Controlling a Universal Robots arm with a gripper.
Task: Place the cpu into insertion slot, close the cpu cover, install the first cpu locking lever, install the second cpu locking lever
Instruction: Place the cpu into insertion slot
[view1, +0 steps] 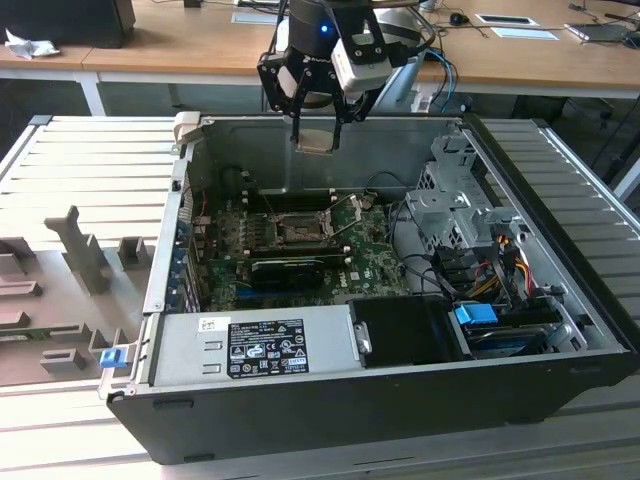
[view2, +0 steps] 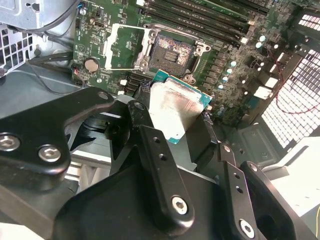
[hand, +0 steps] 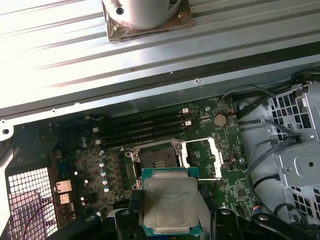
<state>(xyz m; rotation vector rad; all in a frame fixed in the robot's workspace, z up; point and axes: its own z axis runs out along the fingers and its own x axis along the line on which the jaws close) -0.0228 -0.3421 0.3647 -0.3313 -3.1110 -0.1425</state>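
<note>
i have the gripper (view1: 318, 132) hanging over the open computer case (view1: 560, 300), near its back wall, with the jaws pinched on two opposite edges of the cpu (hand: 170, 205). the chip is held flat, metal face up towards the wrist cameras, well above the board. the insertion slot (hand: 156, 156) lies below it and a little off to one side in both wrist views, so i judge the placing as not yet done.

what worries me:
- the hold is only on the thin edges, so a jolt could let the chip slip or tip in the jaws.
- if it goes down tilted or turned the wrong way, a corner would land on the socket's contacts and bend them.
- the cpu cover (hand: 202, 157) is swung open just beside the socket. a descent that drifts that way would set the chip on the frame rather than in the well.
- i cannot tell from here whether the thin locking levers are fully clear of the opening.

inside the case sit the green motherboard (view1: 370, 265), the grey power supply (view1: 250, 345) along the front and a metal drive cage (view1: 450, 215) with cables on the exterior view's right. the socket itself holds nothing, its dark centre bare. the memory slots (hand: 140, 130) beside it are not all unfilled: a module stands in those on the front side.
</note>
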